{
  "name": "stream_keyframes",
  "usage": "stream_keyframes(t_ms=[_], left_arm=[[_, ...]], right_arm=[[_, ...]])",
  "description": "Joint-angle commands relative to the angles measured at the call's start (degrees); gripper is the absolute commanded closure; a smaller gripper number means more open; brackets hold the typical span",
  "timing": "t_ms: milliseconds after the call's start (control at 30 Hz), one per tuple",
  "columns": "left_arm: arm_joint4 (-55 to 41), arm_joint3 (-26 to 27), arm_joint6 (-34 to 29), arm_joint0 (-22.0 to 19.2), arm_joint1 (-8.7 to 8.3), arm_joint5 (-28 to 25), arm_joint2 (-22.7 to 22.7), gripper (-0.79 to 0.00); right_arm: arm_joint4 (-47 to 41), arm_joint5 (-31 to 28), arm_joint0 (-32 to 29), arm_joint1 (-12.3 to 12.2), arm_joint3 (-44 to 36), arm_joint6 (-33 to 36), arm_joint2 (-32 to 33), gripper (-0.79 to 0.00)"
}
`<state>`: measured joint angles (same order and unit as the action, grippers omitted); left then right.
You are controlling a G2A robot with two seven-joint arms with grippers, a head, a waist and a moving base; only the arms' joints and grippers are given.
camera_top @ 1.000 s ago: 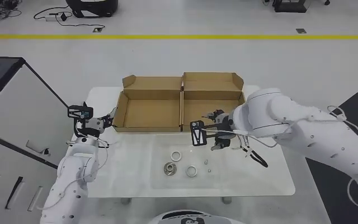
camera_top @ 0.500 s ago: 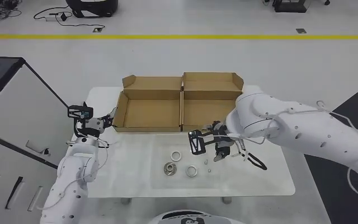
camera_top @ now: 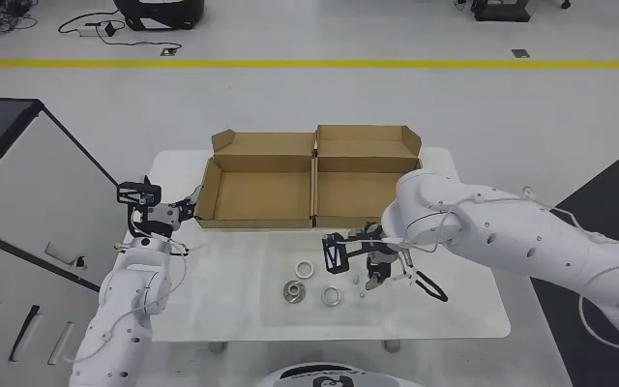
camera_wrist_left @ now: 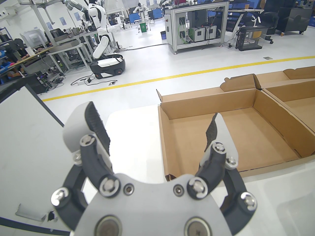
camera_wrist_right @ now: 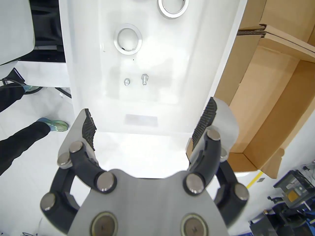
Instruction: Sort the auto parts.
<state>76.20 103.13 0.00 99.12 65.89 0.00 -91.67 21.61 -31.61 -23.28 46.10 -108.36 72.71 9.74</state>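
**While the right end effector hovered open, five parts lay on the tabletop**

Where the tabletop came closest to the robot, a flange sat near the front edge. A ring lay just beside it on the right. A second ring lay slightly farther back, apart from both. Right of the rings lay a bolt and a second bolt, close together but not touching.

Just past the bolts on the right, the right end effector hung above the tabletop. Its jaws were spread wide and held nothing, and its fingers pointed toward the bolts and rings.

Farther back, at the tabletop's left edge, the left end effector was also wide open with nothing in it. It sat just beside the near outer corner of the left box.

At the far side, the left box and the right box stood side by side with walls touching. Both were open cardboard, with their lids raised at the back.
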Motion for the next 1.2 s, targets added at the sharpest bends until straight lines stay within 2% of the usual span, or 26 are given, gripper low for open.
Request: stream_keyframes(t_ms=[0, 600, 700, 733, 767, 800, 900, 967, 1033, 1167], left_arm=[[0.00, 0.00, 0.00, 0.00, 0.00, 0.00, 0.00, -0.785], [0.00, 0.00, 0.00, 0.00, 0.00, 0.00, 0.00, -0.785], [0.00, 0.00, 0.00, 0.00, 0.00, 0.00, 0.00, -0.785], [0.00, 0.00, 0.00, 0.00, 0.00, 0.00, 0.00, -0.785], [0.00, 0.00, 0.00, 0.00, 0.00, 0.00, 0.00, -0.785], [0.00, 0.00, 0.00, 0.00, 0.00, 0.00, 0.00, -0.785], [0.00, 0.00, 0.00, 0.00, 0.00, 0.00, 0.00, -0.785], [0.00, 0.00, 0.00, 0.00, 0.00, 0.00, 0.00, -0.785], [0.00, 0.00, 0.00, 0.00, 0.00, 0.00, 0.00, -0.785], [0.00, 0.00, 0.00, 0.00, 0.00, 0.00, 0.00, -0.785]], right_arm=[[0.28, 0.38, -0.56, 0.11, 0.13, 0.38, 0.00, -0.785], [1.00, 1.88, -4.06, -0.35, 0.20, 1.88, 0.00, -0.785], [1.84, 1.60, -4.43, -0.27, 0.89, 1.60, 0.00, -0.763], [2.09, 1.37, -4.46, -0.21, 1.22, 1.37, 0.00, -0.717], [2.19, 1.16, -4.43, -0.11, 1.61, 1.15, 0.00, -0.616], [2.29, 0.99, -4.39, 0.02, 1.92, 0.99, 0.00, -0.570], [2.47, 0.52, -4.50, 0.50, 2.51, 0.51, 0.00, -0.508], [2.50, 0.37, -4.63, 0.84, 2.69, 0.36, 0.00, -0.425], [2.44, 0.34, -4.87, 1.19, 3.03, 0.33, 0.00, -0.391], [3.01, 0.22, -5.41, 1.87, 3.81, 0.21, 0.00, -0.388]])
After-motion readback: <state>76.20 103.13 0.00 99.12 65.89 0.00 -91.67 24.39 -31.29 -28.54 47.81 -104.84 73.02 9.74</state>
